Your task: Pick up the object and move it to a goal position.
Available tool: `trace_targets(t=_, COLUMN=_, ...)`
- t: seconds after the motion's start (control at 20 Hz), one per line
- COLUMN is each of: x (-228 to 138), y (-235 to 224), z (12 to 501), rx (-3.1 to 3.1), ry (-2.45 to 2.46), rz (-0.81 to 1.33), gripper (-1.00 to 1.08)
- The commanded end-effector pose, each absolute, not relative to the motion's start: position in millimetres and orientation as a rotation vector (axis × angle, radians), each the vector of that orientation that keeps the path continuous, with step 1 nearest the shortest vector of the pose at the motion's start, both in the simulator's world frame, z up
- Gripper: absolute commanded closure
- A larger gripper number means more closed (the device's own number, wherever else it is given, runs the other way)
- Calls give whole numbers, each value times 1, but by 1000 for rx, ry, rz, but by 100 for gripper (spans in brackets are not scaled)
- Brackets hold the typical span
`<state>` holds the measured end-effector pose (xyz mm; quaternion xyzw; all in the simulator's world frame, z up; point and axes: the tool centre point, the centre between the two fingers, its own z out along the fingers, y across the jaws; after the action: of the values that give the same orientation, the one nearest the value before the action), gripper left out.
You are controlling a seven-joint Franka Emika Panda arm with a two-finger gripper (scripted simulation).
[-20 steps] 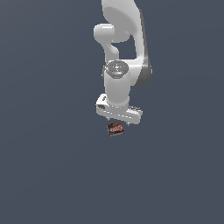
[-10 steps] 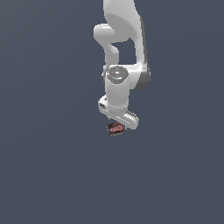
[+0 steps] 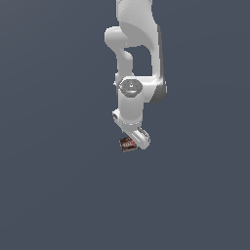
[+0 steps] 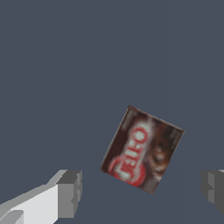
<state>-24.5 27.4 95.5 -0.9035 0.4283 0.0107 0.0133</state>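
The object [image 3: 128,144] is a small flat box with dark brown sides and a red label with white lettering. It lies flat on the grey floor directly under the white arm's hand. In the wrist view the object [image 4: 142,148] sits turned at an angle, in line with the gap between the fingers and touching neither. My gripper [image 4: 140,192] is open, its two grey fingertips [image 4: 69,192] spread wider than the box. In the exterior view the gripper [image 3: 134,144] hangs just over the box and its fingers are hard to make out.
Plain dark grey floor [image 3: 58,195] lies all around the box. The white arm [image 3: 134,63] rises straight up behind the hand. No other objects, containers or goal marker show in either view.
The hand has turned about its vertical axis over the box, from broadside toward edge-on in the exterior view. The box has not moved.
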Motion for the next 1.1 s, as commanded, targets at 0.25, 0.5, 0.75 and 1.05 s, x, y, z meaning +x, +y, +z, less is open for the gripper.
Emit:
trace_targets(t=0.25, x=-30, y=24, z=81, rx=-2673, ry=1625, rz=22, gripper=-92)
trace_targets(t=0.5, x=-33, y=22, z=73, rx=-2585, ry=1772, rz=13, gripper=-92)
trace_targets(t=0.75, x=-36, y=21, z=69, rx=-2522, ry=1869, rz=5, gripper=-92)
trace_targets(t=1.05, x=-37, y=20, z=66, rx=-2484, ry=1924, rz=0, gripper=-92)
